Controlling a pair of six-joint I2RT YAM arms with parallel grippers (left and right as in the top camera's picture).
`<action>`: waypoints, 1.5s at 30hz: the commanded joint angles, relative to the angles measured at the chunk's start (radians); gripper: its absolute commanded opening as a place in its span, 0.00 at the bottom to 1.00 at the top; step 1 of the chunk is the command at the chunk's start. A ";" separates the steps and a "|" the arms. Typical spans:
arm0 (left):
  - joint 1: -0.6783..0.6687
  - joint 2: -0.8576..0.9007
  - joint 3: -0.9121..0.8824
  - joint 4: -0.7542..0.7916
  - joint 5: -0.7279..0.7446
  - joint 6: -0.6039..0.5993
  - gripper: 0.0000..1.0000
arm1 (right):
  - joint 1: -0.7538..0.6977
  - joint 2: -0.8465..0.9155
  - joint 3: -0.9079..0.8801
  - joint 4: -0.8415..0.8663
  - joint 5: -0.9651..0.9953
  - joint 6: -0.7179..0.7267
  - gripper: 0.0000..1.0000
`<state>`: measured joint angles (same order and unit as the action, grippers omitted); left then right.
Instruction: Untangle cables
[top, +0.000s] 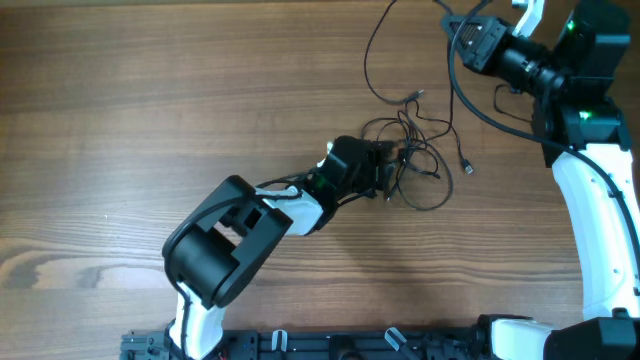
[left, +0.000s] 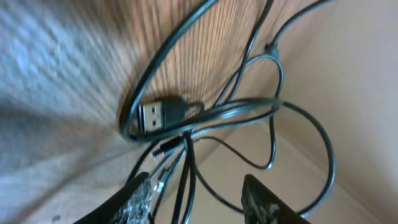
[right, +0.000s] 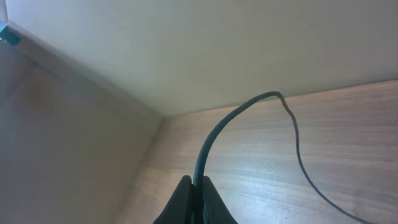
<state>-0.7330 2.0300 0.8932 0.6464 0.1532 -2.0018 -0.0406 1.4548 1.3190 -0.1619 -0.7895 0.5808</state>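
Observation:
The cables (top: 424, 172) lie as a tangle of thin dark loops on the wooden table, right of centre. One strand runs up past a small plug (top: 415, 96) toward the top edge. Another plug (top: 467, 168) lies at the right of the tangle. My left gripper (top: 390, 166) is at the tangle's left side. In the left wrist view it (left: 198, 198) is open with several strands running between its fingers, and a USB plug (left: 159, 116) lies just ahead. My right gripper (top: 455, 20) is raised at the top right. In the right wrist view it (right: 198, 190) is shut on a dark green cable (right: 219, 129).
The wooden table (top: 150, 110) stretches to the left of the tangle. A thicker black arm cable (top: 478, 112) hangs in a curve from the right arm, just right of the tangle. A pale wall (right: 186, 43) rises behind the table's far edge.

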 joint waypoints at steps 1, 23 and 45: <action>-0.015 0.030 0.012 0.018 -0.040 0.039 0.39 | 0.002 -0.004 0.011 -0.021 -0.036 -0.005 0.05; 0.144 0.004 0.125 -0.098 0.576 1.019 0.04 | -0.199 -0.144 0.013 -0.045 0.479 -0.106 0.05; 0.225 -0.065 0.125 -0.841 0.402 1.421 0.04 | -0.412 0.426 0.013 -0.116 1.142 -0.255 0.05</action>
<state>-0.5083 1.9617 1.0195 -0.1909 0.5793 -0.5880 -0.4332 1.8786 1.3296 -0.2821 0.3153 0.2295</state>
